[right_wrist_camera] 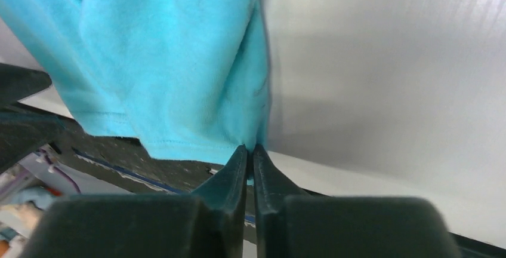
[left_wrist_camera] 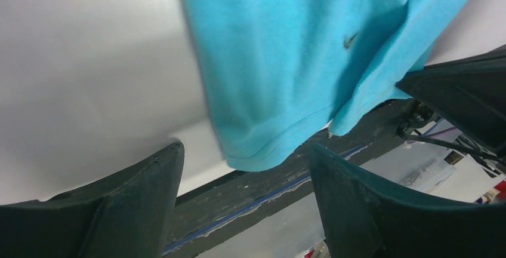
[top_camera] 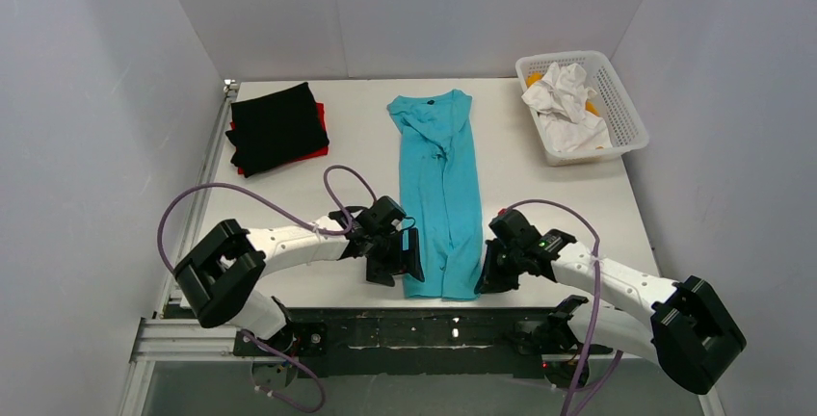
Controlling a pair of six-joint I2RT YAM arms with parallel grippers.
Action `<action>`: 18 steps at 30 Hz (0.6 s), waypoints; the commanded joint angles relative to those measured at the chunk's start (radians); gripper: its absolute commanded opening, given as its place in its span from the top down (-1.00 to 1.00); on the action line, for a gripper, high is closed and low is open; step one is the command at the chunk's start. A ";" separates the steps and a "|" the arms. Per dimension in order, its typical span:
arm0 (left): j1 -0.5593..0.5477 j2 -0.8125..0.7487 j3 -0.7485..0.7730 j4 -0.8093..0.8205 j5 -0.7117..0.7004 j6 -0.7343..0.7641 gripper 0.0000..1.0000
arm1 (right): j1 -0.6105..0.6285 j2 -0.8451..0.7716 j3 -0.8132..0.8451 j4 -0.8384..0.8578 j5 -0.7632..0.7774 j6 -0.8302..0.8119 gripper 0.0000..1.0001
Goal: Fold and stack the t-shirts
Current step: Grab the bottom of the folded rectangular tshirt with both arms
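The turquoise t-shirt (top_camera: pixel 443 185) lies on the white table as a long narrow strip, collar at the far end, hem at the near edge. My left gripper (top_camera: pixel 403 260) is open at the hem's left corner; in the left wrist view its fingers (left_wrist_camera: pixel 137 198) stand wide apart with the hem (left_wrist_camera: pixel 268 144) just beyond them, not held. My right gripper (top_camera: pixel 489 272) is shut on the hem's right corner (right_wrist_camera: pixel 238 132), the cloth pinched between its fingertips (right_wrist_camera: pixel 250 150). A folded black t-shirt (top_camera: pixel 277 127) lies on a folded red one (top_camera: pixel 313 153) at the far left.
A white mesh basket (top_camera: pixel 624 117) at the far right holds crumpled white cloth (top_camera: pixel 568 103) and something orange. The table's near edge and a dark metal frame (top_camera: pixel 424 325) run just below both grippers. Grey walls enclose the table.
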 commanded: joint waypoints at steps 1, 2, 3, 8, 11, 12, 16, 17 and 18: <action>-0.042 0.081 -0.030 -0.048 -0.017 -0.022 -0.45 | -0.002 -0.008 -0.046 0.031 -0.048 0.059 0.92; -0.051 0.082 -0.029 -0.056 -0.022 -0.024 -0.40 | -0.001 -0.016 -0.059 0.034 -0.066 0.074 0.97; -0.055 0.078 -0.030 -0.073 -0.031 -0.026 -0.35 | -0.001 -0.032 -0.071 0.030 -0.079 0.096 0.97; -0.063 0.012 -0.063 -0.138 -0.097 -0.033 -0.30 | -0.001 -0.129 -0.094 -0.002 -0.080 0.148 0.97; -0.063 0.001 -0.082 -0.133 -0.100 -0.041 -0.22 | -0.001 -0.175 -0.122 0.027 -0.118 0.188 0.97; -0.064 0.007 -0.082 -0.136 -0.097 -0.043 -0.19 | -0.001 -0.185 -0.134 0.041 -0.127 0.201 0.97; -0.076 0.035 -0.068 -0.139 -0.081 -0.053 0.04 | -0.001 -0.187 -0.143 0.089 -0.139 0.229 0.97; -0.079 0.039 -0.064 -0.148 -0.081 -0.056 0.13 | -0.001 -0.181 -0.138 0.095 -0.140 0.232 0.97; -0.083 0.040 -0.065 -0.149 -0.080 -0.063 0.21 | -0.001 -0.178 -0.132 0.095 -0.137 0.235 0.97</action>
